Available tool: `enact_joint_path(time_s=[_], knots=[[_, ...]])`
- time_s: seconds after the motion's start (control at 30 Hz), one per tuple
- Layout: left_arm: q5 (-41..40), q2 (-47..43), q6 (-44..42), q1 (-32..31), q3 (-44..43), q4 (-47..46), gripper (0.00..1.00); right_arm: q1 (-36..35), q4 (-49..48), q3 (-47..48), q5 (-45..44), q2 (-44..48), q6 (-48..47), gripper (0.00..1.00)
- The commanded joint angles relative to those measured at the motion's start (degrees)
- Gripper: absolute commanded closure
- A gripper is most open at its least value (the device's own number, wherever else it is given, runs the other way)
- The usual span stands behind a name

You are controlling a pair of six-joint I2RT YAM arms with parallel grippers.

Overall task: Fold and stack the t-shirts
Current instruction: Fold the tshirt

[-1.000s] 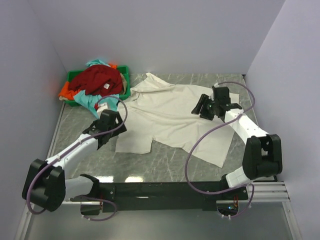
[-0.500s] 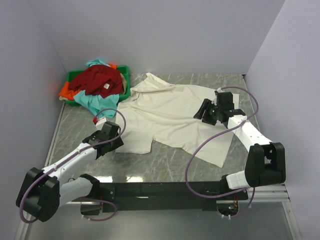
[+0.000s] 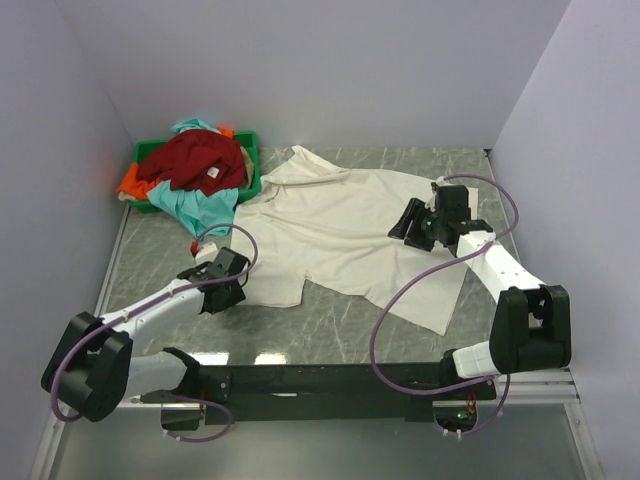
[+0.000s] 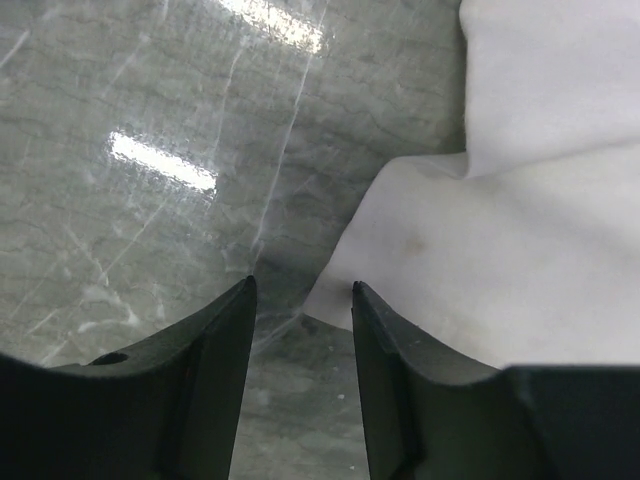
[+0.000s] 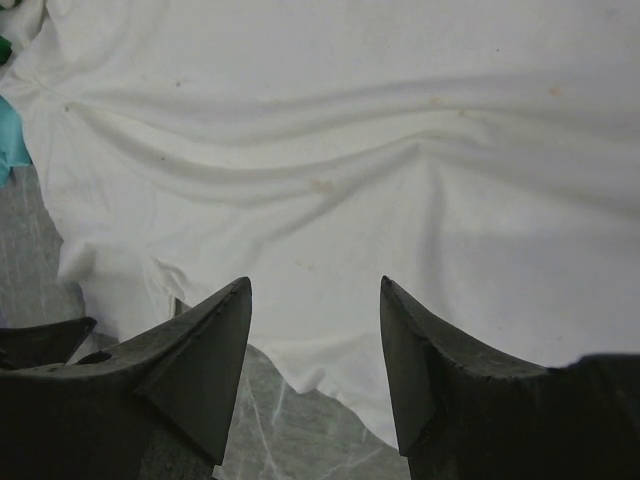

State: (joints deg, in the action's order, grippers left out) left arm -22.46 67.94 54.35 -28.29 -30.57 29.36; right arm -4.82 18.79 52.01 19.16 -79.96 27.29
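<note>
A cream-white t-shirt [image 3: 340, 225] lies spread flat on the marble table. My left gripper [image 3: 232, 288] is open and low at the shirt's near-left corner. In the left wrist view the gripper [image 4: 302, 295] has that corner of the shirt [image 4: 500, 230] lying between its fingertips, nothing held. My right gripper [image 3: 404, 222] is open above the shirt's right side. The right wrist view shows the gripper [image 5: 315, 290] empty over the cloth [image 5: 330, 150]. The dark red shirt [image 3: 195, 160], teal shirt [image 3: 190, 205] and orange shirt [image 3: 130, 183] are piled at the back left.
A green plastic bin [image 3: 251, 160] at the back left holds the pile, with teal cloth spilling over its front onto the table [image 3: 330, 320]. Purple walls close in the left, back and right sides. A bit of teal shows at the right wrist view's left edge [image 5: 8, 140].
My left gripper has moved nearer, down to the shirt's near-left corner. My right gripper shifted slightly right and nearer, then held still. The shirt has not moved.
</note>
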Motion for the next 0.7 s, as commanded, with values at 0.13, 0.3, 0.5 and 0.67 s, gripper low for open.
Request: enact_joint_path(time_s=[0.13,0.3,0.5,0.67], knots=[[-1.01,1.31,0.41,-0.71,-2.39,0.43,0.51,0.69,-1.47,-0.24,0.97,0.95,-0.75,0.39],[0.48,1.75,0.15,-0.8,-2.13,0.34,0.56,0.95,-1.73,-0.42,1.23,1.13,-0.74,0.39],[2.24,3.77,-0.73,-0.8,-2.48,0.08,0.72,1.04,-1.91,-0.59,1.94,1.21,-0.75,0.39],[2.86,4.22,-1.35,-0.89,-2.48,-0.45,0.82,1.22,-1.74,-0.59,1.94,1.65,-1.1,0.39]])
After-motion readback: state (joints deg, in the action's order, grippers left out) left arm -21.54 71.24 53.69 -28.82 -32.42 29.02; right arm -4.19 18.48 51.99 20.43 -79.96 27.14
